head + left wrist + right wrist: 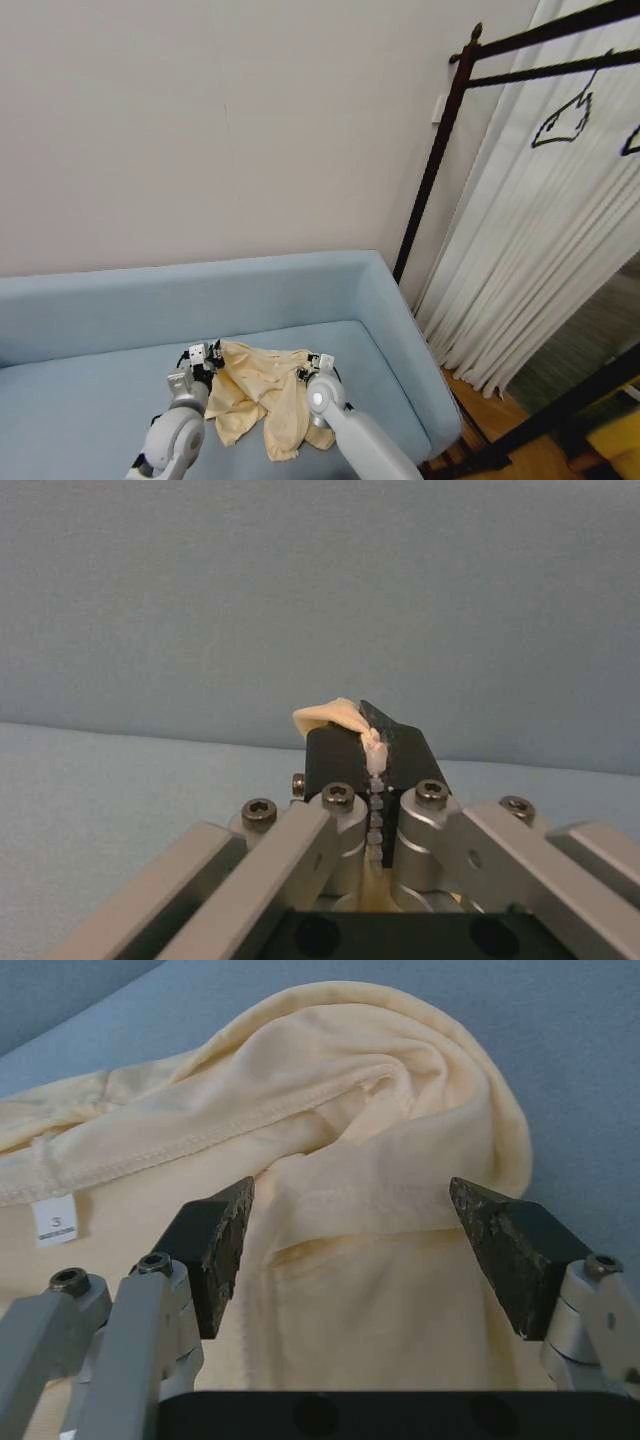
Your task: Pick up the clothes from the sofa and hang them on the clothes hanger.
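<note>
Shirt (pixel 262 395) looks light and limp; left tool (pixel 374 748) pinches its edge, open right tool (pixel 350 1245) suits the hem.

Soft, even, fairly bright light falls throughout. The plain cream wall (pixel 200 130) is uniformly lit, and the white pleated curtain (pixel 530 230) is brightest. The pale yellow cotton garment (pixel 350 1110) carries gentle shadows in its folds. The light blue upholstered sofa (pixel 100 300) looks darker on its backrest than on its seat.

Bare sofa seat (pixel 70 400) lies free left of the garment (pixel 255 390); armrest (pixel 410 340) and rack post (pixel 433 170) crowd the right.
</note>
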Tool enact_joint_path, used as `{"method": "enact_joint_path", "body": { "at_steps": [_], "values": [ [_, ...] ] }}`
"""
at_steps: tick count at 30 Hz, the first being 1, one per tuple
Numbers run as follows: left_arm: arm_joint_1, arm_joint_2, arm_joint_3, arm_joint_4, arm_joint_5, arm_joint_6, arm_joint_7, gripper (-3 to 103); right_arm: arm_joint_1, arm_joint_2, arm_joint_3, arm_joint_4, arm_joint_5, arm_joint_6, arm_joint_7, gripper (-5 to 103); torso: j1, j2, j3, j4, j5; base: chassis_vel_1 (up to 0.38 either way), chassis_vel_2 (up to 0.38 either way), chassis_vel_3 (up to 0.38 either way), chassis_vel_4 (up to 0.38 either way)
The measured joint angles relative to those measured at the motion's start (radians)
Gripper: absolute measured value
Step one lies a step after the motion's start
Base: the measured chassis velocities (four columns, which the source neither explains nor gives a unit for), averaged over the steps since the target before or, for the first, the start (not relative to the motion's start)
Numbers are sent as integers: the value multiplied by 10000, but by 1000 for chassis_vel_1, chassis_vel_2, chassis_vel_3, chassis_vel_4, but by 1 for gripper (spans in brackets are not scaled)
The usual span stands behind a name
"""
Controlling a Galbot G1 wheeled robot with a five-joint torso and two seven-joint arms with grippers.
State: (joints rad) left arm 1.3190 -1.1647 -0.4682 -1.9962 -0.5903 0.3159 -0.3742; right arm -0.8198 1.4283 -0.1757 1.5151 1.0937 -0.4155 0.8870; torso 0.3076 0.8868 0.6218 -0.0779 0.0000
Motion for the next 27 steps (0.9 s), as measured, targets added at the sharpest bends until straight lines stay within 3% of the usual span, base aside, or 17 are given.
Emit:
{"method": "enact_joint_path", "body": {
  "at_steps": [16, 18, 20, 22, 25, 27],
  "values": [
    [-9, -3, 46, -21, 13, 6, -4, 1, 31, 482, 61, -760, -200, 124, -33, 64, 0, 0, 0, 0, 0, 0, 0, 0, 0],
    [-7, 0, 46, -52, 12, 7, -4, 1, 51, 488, 62, -827, -265, 177, -43, 61, 0, 0, 0, 0, 0, 0, 0, 0, 0],
    [-6, 3, 46, -62, 12, 7, -4, 1, 56, 473, 57, -826, -306, 228, -43, 50, 0, 0, 0, 0, 0, 0, 0, 0, 0],
    [-5, 5, 46, -62, 12, 9, -4, 1, 56, 460, 55, -817, -316, 235, -42, 50, 0, 0, 0, 0, 0, 0, 0, 0, 0],
    [3, 5, 46, -62, 12, 9, -4, 1, 33, 425, 45, -754, -347, 244, -50, 33, 0, 1, 0, 0, 0, 0, 0, 0, 0],
    [5, 4, 46, -63, 12, 9, -5, 1, 22, 415, 38, -734, -360, 245, -56, 33, 0, 1, 0, 0, 0, 0, 0, 0, 0]
  ]
}}
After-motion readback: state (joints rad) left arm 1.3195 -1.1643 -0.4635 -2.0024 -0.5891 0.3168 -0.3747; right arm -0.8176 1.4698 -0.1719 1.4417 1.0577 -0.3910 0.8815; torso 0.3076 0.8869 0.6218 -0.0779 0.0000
